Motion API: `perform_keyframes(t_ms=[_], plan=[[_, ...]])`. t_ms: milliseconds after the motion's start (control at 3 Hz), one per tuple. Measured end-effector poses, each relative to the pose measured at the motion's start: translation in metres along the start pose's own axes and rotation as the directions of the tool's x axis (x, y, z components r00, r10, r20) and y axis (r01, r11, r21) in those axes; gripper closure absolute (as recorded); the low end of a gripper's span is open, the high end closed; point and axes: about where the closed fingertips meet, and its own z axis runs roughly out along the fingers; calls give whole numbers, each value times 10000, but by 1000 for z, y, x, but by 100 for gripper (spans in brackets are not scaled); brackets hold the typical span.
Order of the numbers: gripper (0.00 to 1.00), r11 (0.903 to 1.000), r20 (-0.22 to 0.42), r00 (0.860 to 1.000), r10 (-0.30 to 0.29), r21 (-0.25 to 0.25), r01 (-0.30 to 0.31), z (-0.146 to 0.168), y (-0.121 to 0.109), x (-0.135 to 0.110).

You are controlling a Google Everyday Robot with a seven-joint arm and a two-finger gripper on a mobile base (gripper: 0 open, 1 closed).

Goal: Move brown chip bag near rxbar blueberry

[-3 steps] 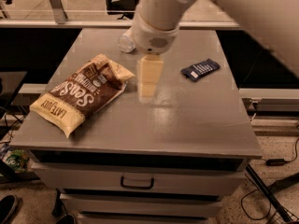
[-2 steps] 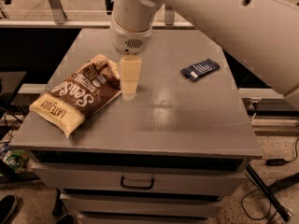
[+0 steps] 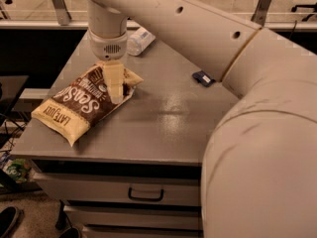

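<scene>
The brown chip bag [image 3: 81, 105] lies flat on the left part of the grey tabletop [image 3: 163, 128], with a dark brown middle, white lettering and cream-yellow ends. My gripper [image 3: 115, 90] hangs straight down from the white wrist over the bag's far right end, at or just above its surface. The rxbar blueberry [image 3: 202, 78] is a small dark navy bar to the right of the middle of the table. My arm partly hides it, and it is well apart from the bag.
A clear plastic bottle [image 3: 140, 39] lies at the table's back edge, just behind the gripper. My thick white arm [image 3: 257, 148] fills the right side of the view. Drawers with a handle [image 3: 146, 196] sit below the tabletop.
My gripper has moved left from the middle of the table to over the bag's right end. The arm now covers the table's right side.
</scene>
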Motion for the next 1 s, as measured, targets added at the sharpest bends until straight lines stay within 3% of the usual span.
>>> perform_keyframes(t_ms=[667, 1000], plan=[[48, 9998, -572, 9983, -124, -183, 114, 17, -13, 5], [72, 9999, -801, 9967, 119, 18, -118, 6, -16, 28]])
